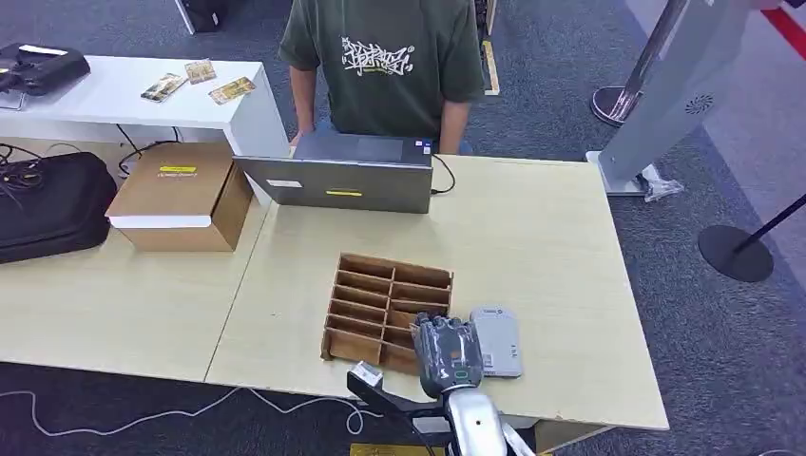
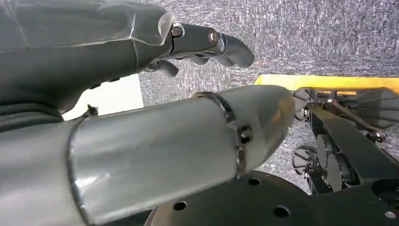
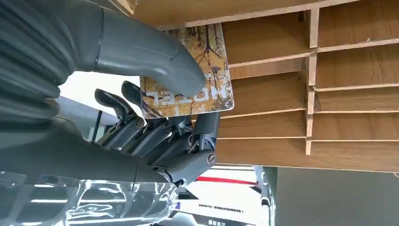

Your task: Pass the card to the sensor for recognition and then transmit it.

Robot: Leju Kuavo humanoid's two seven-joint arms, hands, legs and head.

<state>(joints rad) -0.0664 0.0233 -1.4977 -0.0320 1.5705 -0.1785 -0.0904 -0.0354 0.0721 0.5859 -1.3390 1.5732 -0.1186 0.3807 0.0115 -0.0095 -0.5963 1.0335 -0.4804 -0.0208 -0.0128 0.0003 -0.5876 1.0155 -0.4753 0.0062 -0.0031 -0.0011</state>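
Right hand (image 1: pixel 447 353) is where you should look first: it sits at the near edge of the wooden slotted rack (image 1: pixel 388 309), and the right wrist view shows its thumb and fingers (image 3: pixel 160 136) pinching the card (image 3: pixel 197 80) — a yellow-brown printed card held right against the rack's dividers. Left hand (image 2: pixel 202 44) hangs over grey carpet with its fingers open and nothing in them.

Around your working area, largest first: the pale wooden table (image 1: pixel 532 237); a person in a dark green shirt (image 1: pixel 385 62) sitting at its far side; the open laptop (image 1: pixel 347 171) directly beyond the rack; a cardboard box (image 1: pixel 181 195) to the left; a black bag (image 1: pixel 52 204) further left. The grey sensor (image 1: pixel 496 340) lies flat just beside the right hand — touching or not, you cannot tell. Three more cards (image 1: pixel 198 81) lie on the white side table (image 1: pixel 114 95).
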